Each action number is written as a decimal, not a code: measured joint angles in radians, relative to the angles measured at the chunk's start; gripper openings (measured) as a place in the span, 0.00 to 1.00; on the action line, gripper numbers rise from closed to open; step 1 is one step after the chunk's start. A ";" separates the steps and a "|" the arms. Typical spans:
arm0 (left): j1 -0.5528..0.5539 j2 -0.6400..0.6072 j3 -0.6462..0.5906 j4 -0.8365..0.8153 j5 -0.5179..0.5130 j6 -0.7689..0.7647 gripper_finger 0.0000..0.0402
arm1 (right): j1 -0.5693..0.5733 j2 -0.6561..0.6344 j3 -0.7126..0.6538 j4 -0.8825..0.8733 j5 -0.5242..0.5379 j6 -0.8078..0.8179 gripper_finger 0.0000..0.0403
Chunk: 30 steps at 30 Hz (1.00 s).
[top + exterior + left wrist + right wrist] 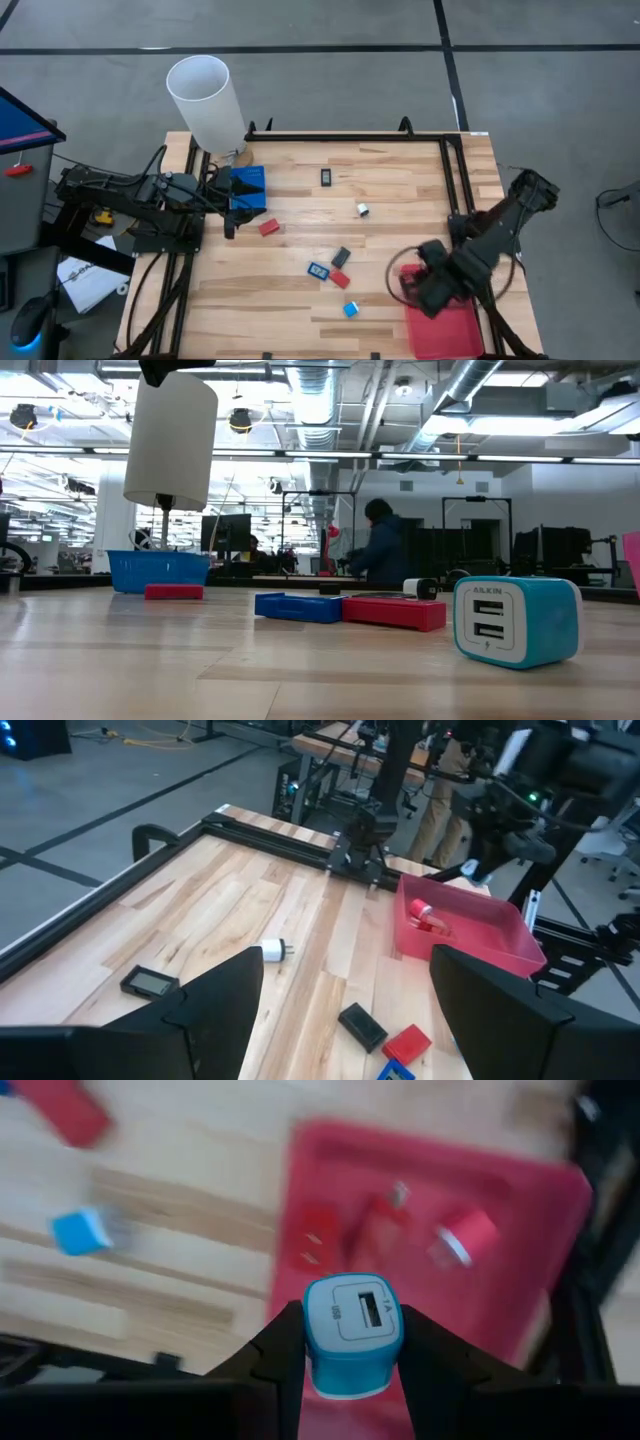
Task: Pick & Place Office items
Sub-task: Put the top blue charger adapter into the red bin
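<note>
The right gripper (352,1370) is clamped on a light blue USB charger (352,1332) directly above the red tray (520,1230) at the table's near right, so release means going straight down. Far left, the left gripper (340,1020) waits open near the blue bin (247,188).

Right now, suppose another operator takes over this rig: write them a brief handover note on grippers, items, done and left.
Right gripper: shut on a light blue charger, above the red tray.
Left gripper: open, empty, by the blue bin.
Done: a few red pieces lie in the tray.
Left: release the charger; seven items remain on the table, among them a white plug and a black piece.
</note>
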 joint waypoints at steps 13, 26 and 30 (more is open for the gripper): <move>0.000 0.000 0.000 0.000 -0.025 -0.082 0.71 | 0.160 0.071 -0.128 0.065 -0.151 0.095 0.29; 0.000 0.031 0.000 0.112 -0.099 -0.228 0.71 | 0.265 0.071 -0.341 0.296 -0.129 0.098 0.29; 0.000 0.064 0.000 0.120 -0.115 -0.260 0.71 | 0.300 0.071 -0.387 0.369 -0.123 0.098 0.29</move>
